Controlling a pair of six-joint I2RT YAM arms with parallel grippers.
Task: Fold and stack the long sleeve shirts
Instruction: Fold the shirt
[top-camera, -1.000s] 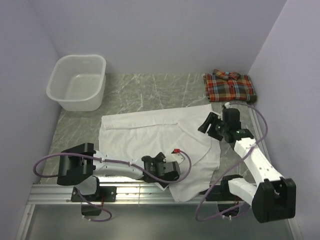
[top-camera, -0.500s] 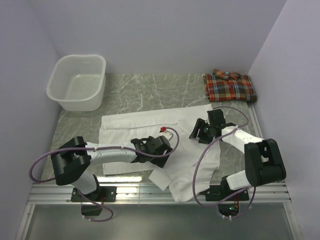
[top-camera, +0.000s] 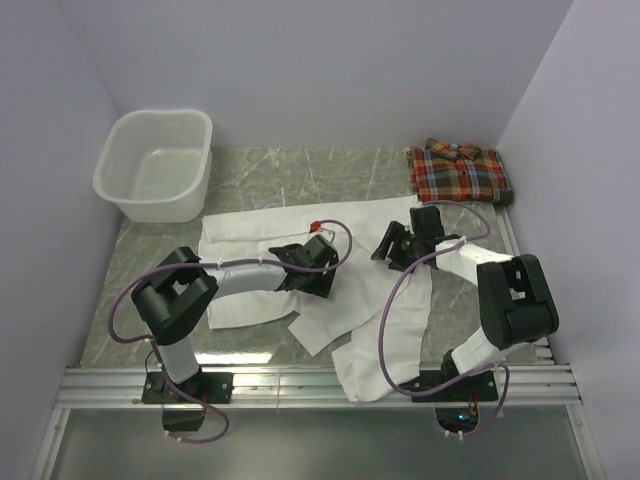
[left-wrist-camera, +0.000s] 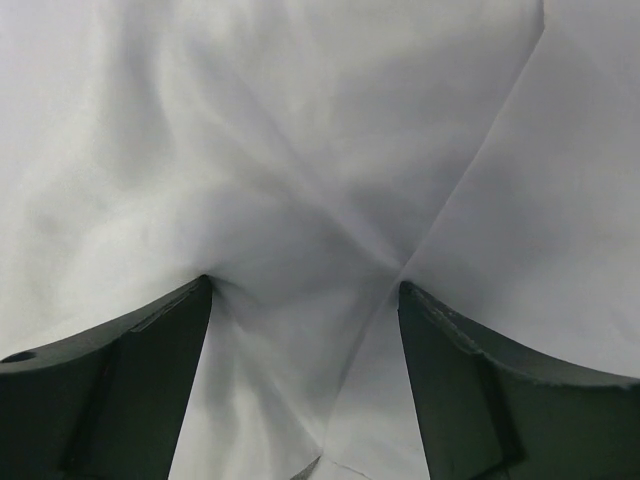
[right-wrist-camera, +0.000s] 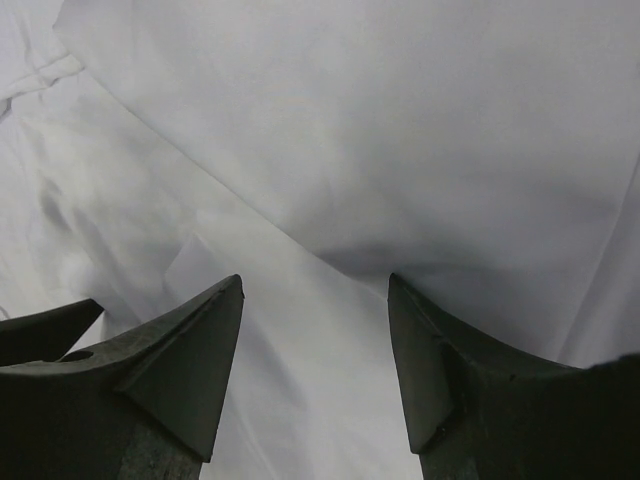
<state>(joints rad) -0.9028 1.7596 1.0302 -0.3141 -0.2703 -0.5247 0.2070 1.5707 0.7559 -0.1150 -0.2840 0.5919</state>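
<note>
Both my left gripper (left-wrist-camera: 303, 283) and right gripper (right-wrist-camera: 315, 278) stood spread over the white shirt (top-camera: 245, 245) in the middle; the plaid shirt (top-camera: 459, 175) lay folded far right. Closing might pinch extra layers, dragging the fold open.

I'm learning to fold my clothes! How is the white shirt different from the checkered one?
The white shirt is plain; the plaid shirt has red-orange checks. The white shirt lies spread out and rumpled; the plaid shirt is folded neatly. Both lie on the table.
</note>
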